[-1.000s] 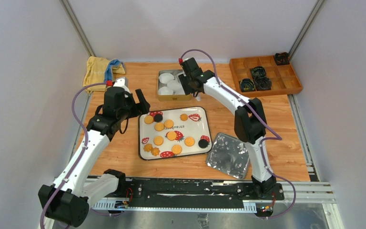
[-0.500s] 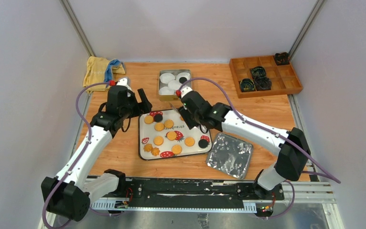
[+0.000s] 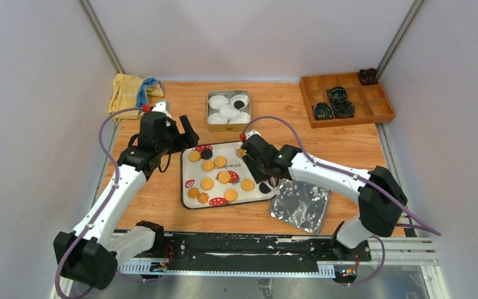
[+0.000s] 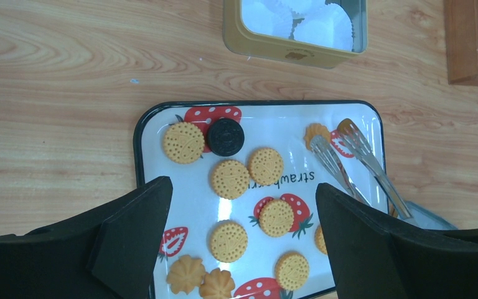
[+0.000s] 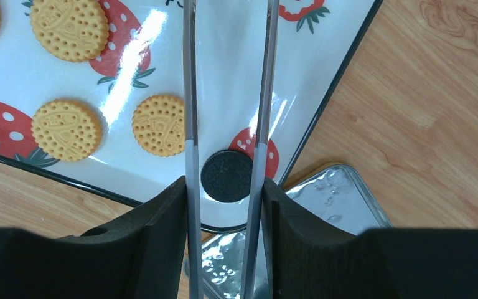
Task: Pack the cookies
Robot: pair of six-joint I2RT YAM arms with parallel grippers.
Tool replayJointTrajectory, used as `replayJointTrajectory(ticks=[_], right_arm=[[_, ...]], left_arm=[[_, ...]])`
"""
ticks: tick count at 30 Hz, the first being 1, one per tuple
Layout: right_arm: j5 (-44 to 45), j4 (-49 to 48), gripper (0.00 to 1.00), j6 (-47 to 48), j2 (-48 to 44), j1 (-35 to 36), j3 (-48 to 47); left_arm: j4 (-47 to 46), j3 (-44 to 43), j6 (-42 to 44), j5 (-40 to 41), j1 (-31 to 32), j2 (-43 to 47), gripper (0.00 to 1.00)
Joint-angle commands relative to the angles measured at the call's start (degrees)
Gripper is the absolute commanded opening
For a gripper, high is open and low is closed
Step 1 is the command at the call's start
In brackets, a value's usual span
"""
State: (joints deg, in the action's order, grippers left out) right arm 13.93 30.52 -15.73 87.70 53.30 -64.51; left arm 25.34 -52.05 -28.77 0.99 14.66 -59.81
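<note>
Several golden cookies [image 3: 207, 184] and two black ones [image 3: 206, 153] lie on the strawberry-print tray [image 3: 184, 180]. My right gripper [image 3: 258, 165] is shut on metal tongs [image 5: 190, 93], whose two arms reach out over the tray's right part. In the right wrist view a black cookie [image 5: 226, 176] lies on the tray between the tongs' arms, close to my right gripper [image 5: 224, 205]. In the left wrist view the tong tips [image 4: 347, 131] sit beside a flower-shaped cookie [image 4: 316, 132]. My left gripper [image 4: 243, 205] hangs open above the tray's left half, holding nothing.
A gold tin [image 3: 210, 124] behind the tray holds white paper cups; one cup has a black cookie [image 3: 239, 103]. A foil lid [image 3: 299, 202] lies right of the tray. A wooden organizer [image 3: 346, 98] stands back right, a yellow cloth [image 3: 131, 93] back left.
My right arm swung back from the tin to the tray's right side, leaving a black cookie in a cup. The tongs' arms have drawn slightly closer. The left arm barely moved.
</note>
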Motion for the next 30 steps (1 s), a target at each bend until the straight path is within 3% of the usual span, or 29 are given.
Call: replayJointTrajectory(ticks=[1,8,12,18,21,30], right_arm=[[-2.59,-1.28,0.47,-3.06,0.8,0.6,1.24],[-4.94,-1.79,0.53,-4.87,1.02,0.62,1.66],[-4.27,-1.44,0.47,-5.3,1.73,0.53,1.44],[-3.46,-0.4,0.28,-5.13,2.34,0.58,-1.08],[-2.43,0.92,0.24,-3.3,1.86,0.64,-5.38],[2.44,2.17,0.23,4.89,6.22,-1.02,-24.22]], left_arm=[[-0.2,0.36,0.12,-0.58,0.02,1.73,0.92],[0.1,0.37,0.06,-0.64,0.02,2.45,0.92],[0.11,0.71,0.13,-0.64,0.02,2.98,0.92],[0.07,1.07,0.3,-0.64,0.02,3.54,0.92],[0.1,0.77,0.3,-0.64,0.02,3.88,0.92],[0.2,0.11,0.36,-0.64,0.02,3.59,0.92]])
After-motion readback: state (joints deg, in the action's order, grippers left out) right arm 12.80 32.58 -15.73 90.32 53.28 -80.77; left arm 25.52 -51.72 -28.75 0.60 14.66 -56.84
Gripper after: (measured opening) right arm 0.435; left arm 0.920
